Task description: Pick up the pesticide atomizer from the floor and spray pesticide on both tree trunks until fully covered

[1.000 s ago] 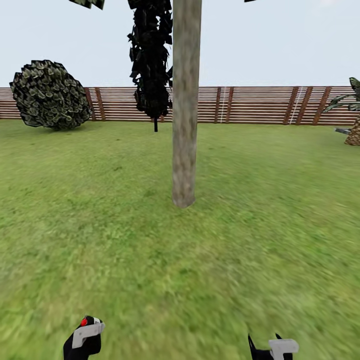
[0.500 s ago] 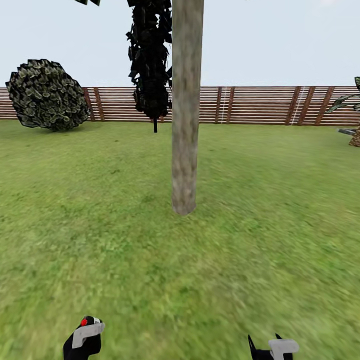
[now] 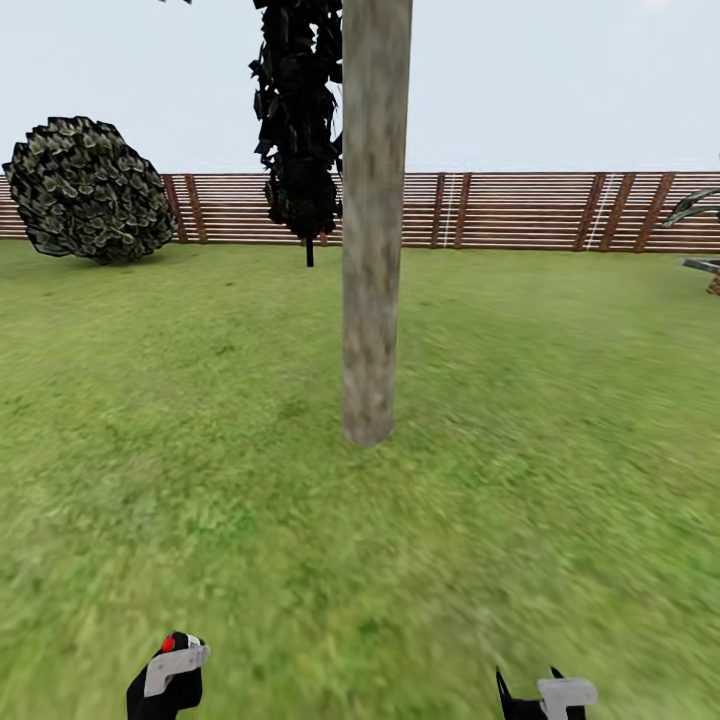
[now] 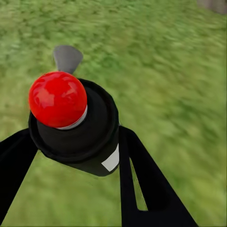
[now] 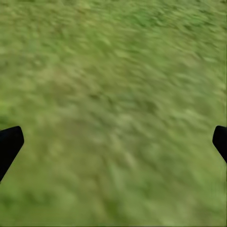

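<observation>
One tree trunk (image 3: 372,250), thick with mottled grey-beige bark, rises from the lawn straight ahead; its leaves are cut off above the head view. The second tree and the pesticide haze are out of view. My left gripper (image 3: 165,688) is low at the front left, shut on the pesticide atomizer (image 3: 170,662). In the left wrist view the atomizer (image 4: 75,127) is a black canister with a red cap, held between the black fingers (image 4: 142,184). My right gripper (image 3: 545,700) is open over bare grass, with its fingertips (image 5: 9,144) far apart.
The garden lawn (image 3: 560,400) stretches to a brown slat fence (image 3: 520,210). A round dark-green bush (image 3: 90,190) stands at the back left. A near-black thin-trunked tree (image 3: 300,130) is behind the trunk. Palm fronds (image 3: 700,205) poke in at the right edge.
The camera has moved forward: the trunk looks nearer and its base sits lower in the picture, while the bush and palm have slid outward. Both grippers keep their places and states.
</observation>
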